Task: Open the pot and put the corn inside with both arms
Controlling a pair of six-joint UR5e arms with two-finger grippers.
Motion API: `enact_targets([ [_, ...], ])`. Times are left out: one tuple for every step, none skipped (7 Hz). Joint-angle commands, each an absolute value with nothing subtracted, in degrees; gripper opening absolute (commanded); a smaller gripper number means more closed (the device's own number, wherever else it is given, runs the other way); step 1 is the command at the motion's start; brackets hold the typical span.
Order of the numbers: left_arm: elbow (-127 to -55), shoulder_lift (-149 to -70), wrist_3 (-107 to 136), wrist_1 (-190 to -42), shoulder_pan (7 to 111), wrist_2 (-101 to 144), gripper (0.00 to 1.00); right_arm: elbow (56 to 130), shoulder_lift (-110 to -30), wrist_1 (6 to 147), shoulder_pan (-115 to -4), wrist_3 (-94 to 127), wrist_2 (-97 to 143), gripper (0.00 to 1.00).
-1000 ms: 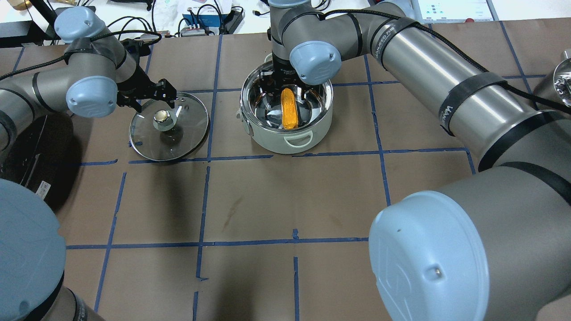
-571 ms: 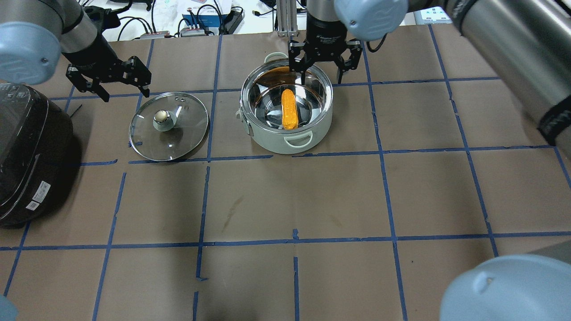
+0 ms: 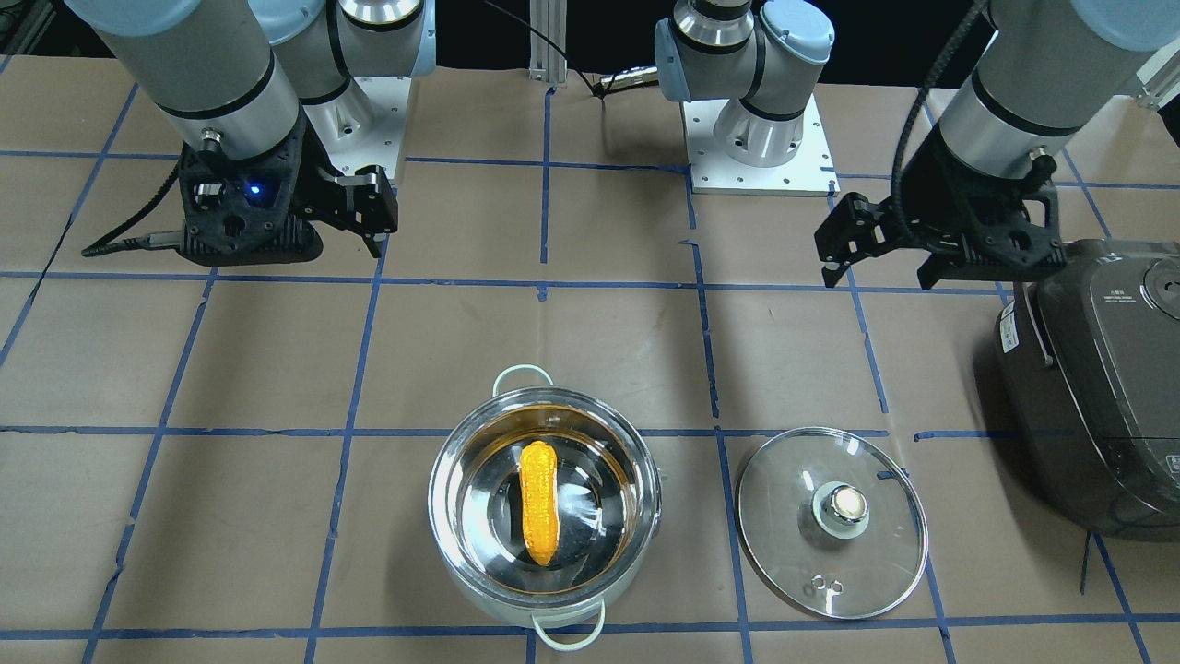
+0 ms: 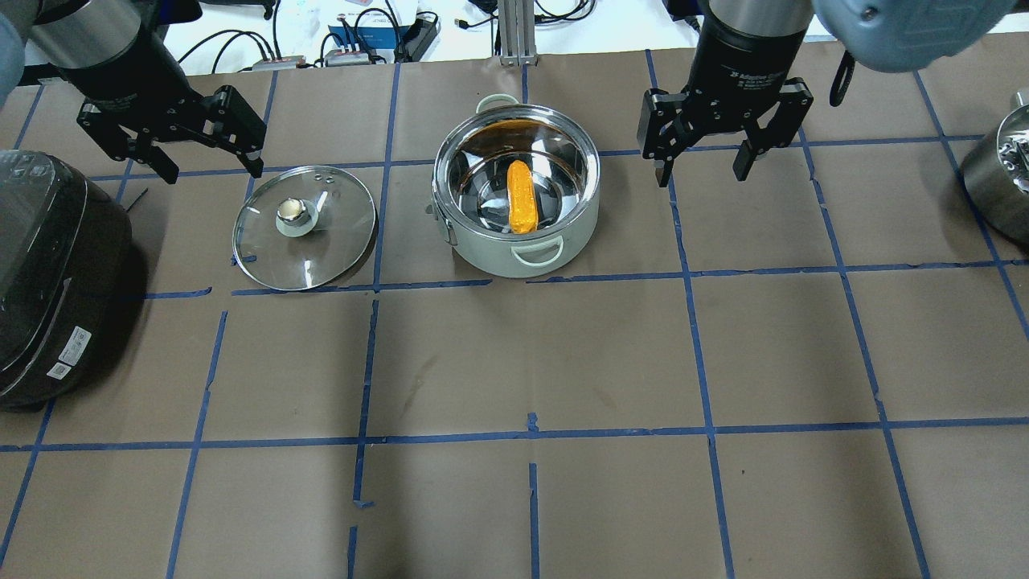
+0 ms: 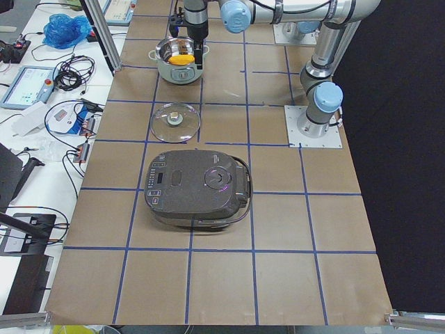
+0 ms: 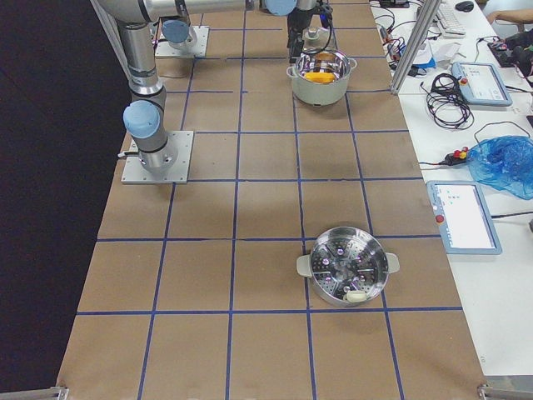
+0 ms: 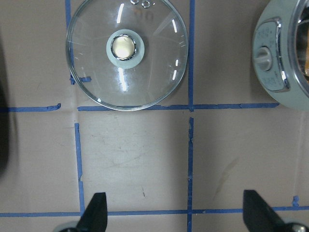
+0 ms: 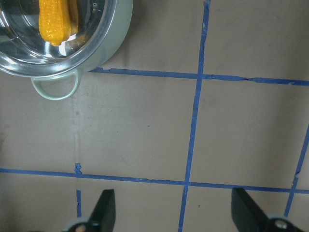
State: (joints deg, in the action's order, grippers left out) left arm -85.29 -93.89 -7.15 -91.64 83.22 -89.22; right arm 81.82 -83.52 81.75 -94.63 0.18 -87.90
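A dark rice cooker point(image 4: 48, 273) is sitting at the far left of the brown tabletop point(image 4: 563, 362). The left tool point(image 4: 215, 173) is hanging in the air at the 11 o'clock side of the glass lid point(image 4: 321, 249), its 2 fingers spread wide and gripping nothing. The lid is lying flat, knob point(image 4: 291, 212) up, at the 9 o'clock side of the pot point(image 4: 490, 253), apart from it. The pot is standing open, and the corn point(image 4: 521, 197) is lying on its floor, running from 12 to 6 o'clock. At the pot's 2 o'clock the right tool point(image 4: 700, 178) is hanging above the tabletop, its fingers likewise spread wide and holding nothing. A steel steamer pot point(image 4: 1001, 169) is showing at the right edge.
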Motion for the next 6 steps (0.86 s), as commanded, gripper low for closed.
enact_targets([
  [-85.3, -93.7, -7.1, -91.8, 84.8, -88.9, 1.0, 83.5, -85.1, 81.7, -94.3, -0.4, -88.5, 0.93],
  [-85.8, -93.5, -7.2, -91.8, 84.8, -89.1, 1.0, 83.5, -85.1, 81.7, -94.3, -0.6, -89.1, 0.94],
  [-86.4, -93.5, -7.2, -91.2, 84.8, -88.9, 1.0, 83.5, -85.1, 81.8, -94.3, -0.5, -89.6, 0.96],
  [-86.2, -93.7, -7.1, -91.2, 84.8, -88.9, 1.0, 83.5, -85.1, 81.8, -94.4, -0.4, -89.6, 0.96],
  [-86.2, -93.7, -7.2, -91.2, 84.8, -88.9, 1.0, 83.5, -85.1, 81.9, -94.4, -0.4, -89.6, 0.96],
  [-86.2, -93.7, -7.2, -91.1, 84.8, -88.9, 1.0, 83.5, -85.2, 81.9, -94.5, -0.3, -89.4, 0.96],
])
